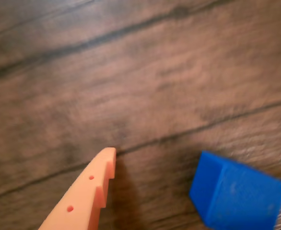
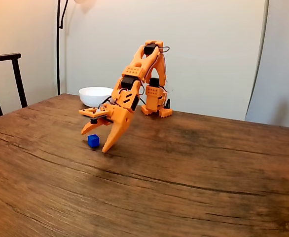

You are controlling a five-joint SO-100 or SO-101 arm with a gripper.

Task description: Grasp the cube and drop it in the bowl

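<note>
In the wrist view one orange finger (image 1: 99, 184) of the gripper reaches up from the bottom edge, its tip low over the dark wooden table (image 1: 140, 86), and the blue cube (image 1: 236, 191) lies to the right of that tip, close but apart from it, with bare wood between them and its lower part cut off by the picture's edge. The fixed view shows the gripper (image 2: 96, 140) spread wide: the long finger (image 2: 116, 133) slants down so that its point meets or nearly meets the table (image 2: 194, 187), while the shorter finger (image 2: 90, 127) juts out to the left, raised above the wood. The cube (image 2: 93, 141) sits on the table in the gap between the two, just left of the long finger's tip and right under the short one; no contact with either finger can be made out. Behind the gripper the orange arm (image 2: 139, 69) rises and folds back to its base (image 2: 154, 106) farther along the table. Beyond the gripper and somewhat left in that view stands the white bowl (image 2: 96, 96), well apart from the cube, near the table's far edge. A dark chair (image 2: 6, 79) stands at the far left, against the pale wall (image 2: 208, 49).
</note>
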